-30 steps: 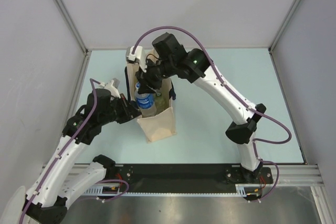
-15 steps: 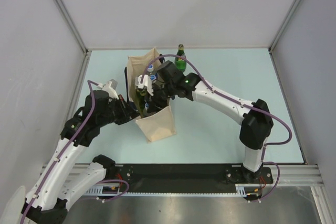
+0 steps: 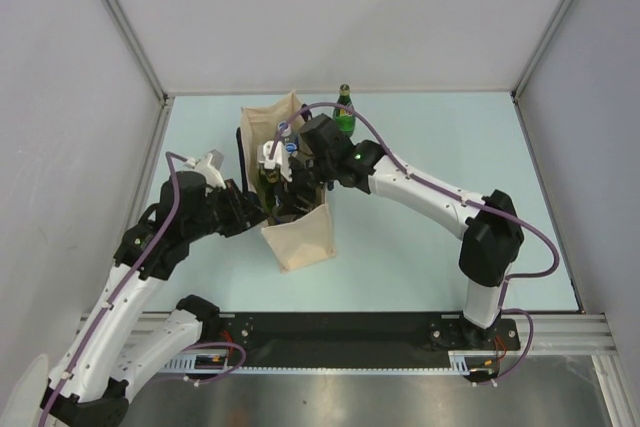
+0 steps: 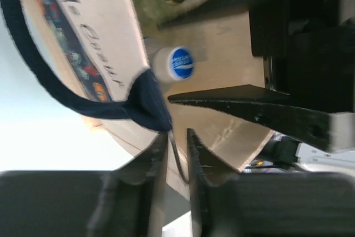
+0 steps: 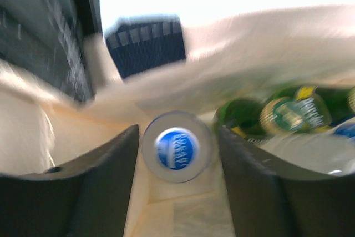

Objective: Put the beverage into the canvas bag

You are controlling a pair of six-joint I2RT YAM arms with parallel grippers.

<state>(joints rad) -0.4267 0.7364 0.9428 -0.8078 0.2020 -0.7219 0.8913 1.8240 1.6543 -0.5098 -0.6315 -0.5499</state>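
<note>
Now the blue-capped beverage bottle [image 5: 177, 147] stands upright inside the canvas bag [image 3: 300, 232], with green bottles [image 5: 288, 114] at its 3 o'clock in the right wrist view. The right gripper [image 5: 176, 131] reaches into the bag's mouth, its fingers apart either side of the cap. At the bag's 9 o'clock the left gripper [image 4: 176, 135] straddles the rim by the navy handle [image 4: 83, 104], jaws slightly apart. Another green bottle [image 3: 344, 112] stands on the table [image 3: 450, 147] at the bag's 1 o'clock.

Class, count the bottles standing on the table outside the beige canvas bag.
1: a green glass bottle stands on the pale blue table by the far right corner of the beige canvas bag. The right arm or bag could hide more.
</note>
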